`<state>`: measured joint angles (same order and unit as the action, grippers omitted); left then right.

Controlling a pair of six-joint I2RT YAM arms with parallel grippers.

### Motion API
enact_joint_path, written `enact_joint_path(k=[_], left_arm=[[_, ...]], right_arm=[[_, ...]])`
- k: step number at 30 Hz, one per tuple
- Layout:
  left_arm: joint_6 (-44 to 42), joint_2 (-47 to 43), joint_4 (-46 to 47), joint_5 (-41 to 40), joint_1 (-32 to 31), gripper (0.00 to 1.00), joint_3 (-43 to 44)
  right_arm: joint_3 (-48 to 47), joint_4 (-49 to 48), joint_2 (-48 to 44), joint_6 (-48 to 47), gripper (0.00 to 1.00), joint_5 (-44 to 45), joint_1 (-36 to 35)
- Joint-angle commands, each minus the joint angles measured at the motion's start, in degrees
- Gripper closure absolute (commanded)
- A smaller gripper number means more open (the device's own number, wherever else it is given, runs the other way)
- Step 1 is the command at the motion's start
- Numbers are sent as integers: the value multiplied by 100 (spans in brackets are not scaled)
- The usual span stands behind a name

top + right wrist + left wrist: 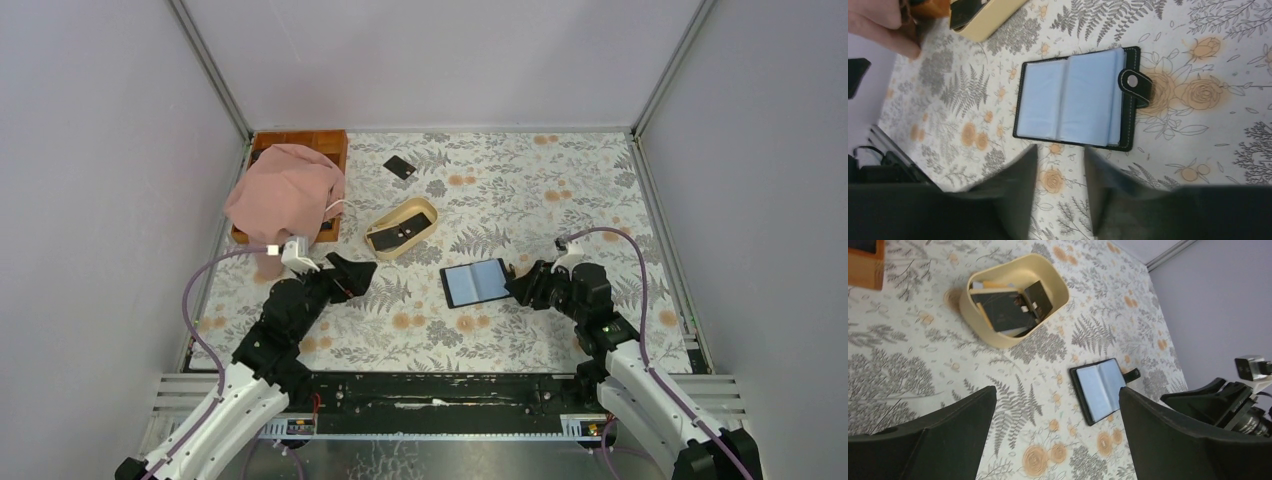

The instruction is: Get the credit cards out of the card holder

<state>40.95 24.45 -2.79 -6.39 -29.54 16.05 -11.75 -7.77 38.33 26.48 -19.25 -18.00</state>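
Card holder: black stitched bifold card holder (pixel 476 282) lies open and flat on the floral-print table (pixel 560 190), blue-grey clear sleeves (pixel 1068 100) facing up and the snap tab (pixel 1137 86) folded out past one edge. No dark card shows through the top sleeves; whether a lower leaf hides one cannot be told.

Cards: thin black credit cards (pixel 1004 310) lie stacked inside the beige oval plastic dish (pixel 998 339), which sits well apart from the holder. A lone card (pixel 400 167), another thin black rectangle, lies flat on the table beyond the dish.

Grippers: left gripper (pixel 352 272) hangs over bare table with its jaws spread wide and nothing between them. Right gripper (pixel 1060 162) sits just beside the holder's near edge, jaws parted and empty.

Handling, as a judgement:
- Cards look light, stiff and smooth, so probably slippery. Lying flat, they give the jaws little to close on. Better to pinch an exposed short edge, or slide a card to where a lip stands proud.
- The holder's cover looks soft, its sleeves floppy and thin. Being light, it would likely skid or lift if a card were pulled from it.
- Best purchase is probably the stitched cover edge or the tab, with one gripper pinning the cover while the other draws along the sleeve opening.
- Nothing here seems fragile, though the sleeves could crease.
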Motion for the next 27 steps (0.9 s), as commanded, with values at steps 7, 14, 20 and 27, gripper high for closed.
enact_joint_path(k=[7,14,20,27], left_arm=[[-245,-593,-451,-44,10,0,-463],[-298,-415,-424,-67,10,0,-475],[-285,-477,-449,-162,10,0,-529],[-336,-606,-498,-289,10,0,-499]], right_arm=[[-280,130,51,-142,63,184,-17],[-302,186,72,-192,62,475,-19],[-253,106,-8,-85,1,796,-17],[-285,221,-8,-98,1,977,-19]])
